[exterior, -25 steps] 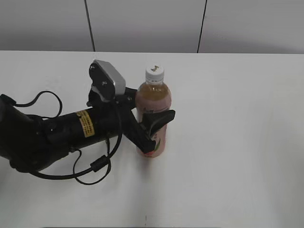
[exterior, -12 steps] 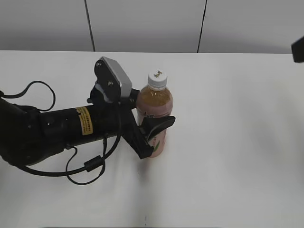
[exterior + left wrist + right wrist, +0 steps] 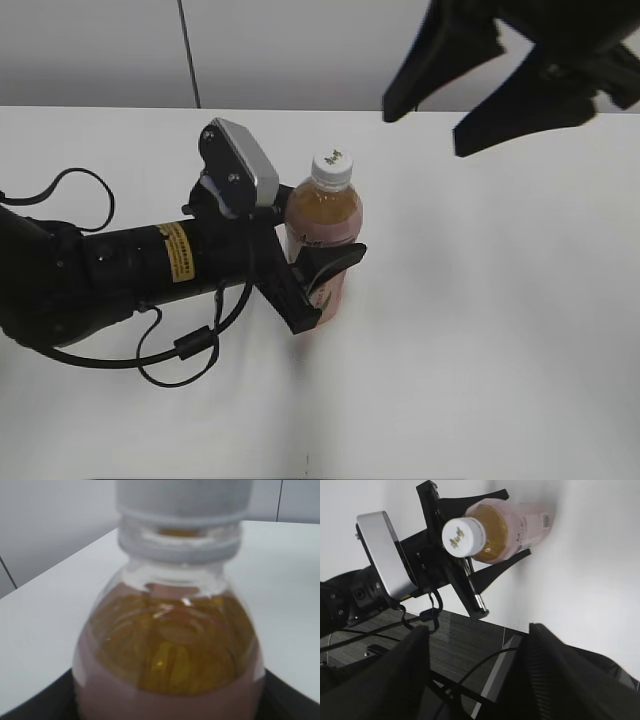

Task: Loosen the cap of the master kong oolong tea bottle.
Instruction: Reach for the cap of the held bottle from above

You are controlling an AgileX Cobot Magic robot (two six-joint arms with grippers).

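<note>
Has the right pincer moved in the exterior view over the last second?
Yes. The right pincer, absent a second ago, has come in from the upper right, leftward toward the cap, against the table's far edge.

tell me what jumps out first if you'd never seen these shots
The tea bottle leans toward the camera with its white cap on, clamped round the body by the left gripper reaching in from the left. Above and to the right, the right gripper hangs open in the air, well clear of the cap.
</note>
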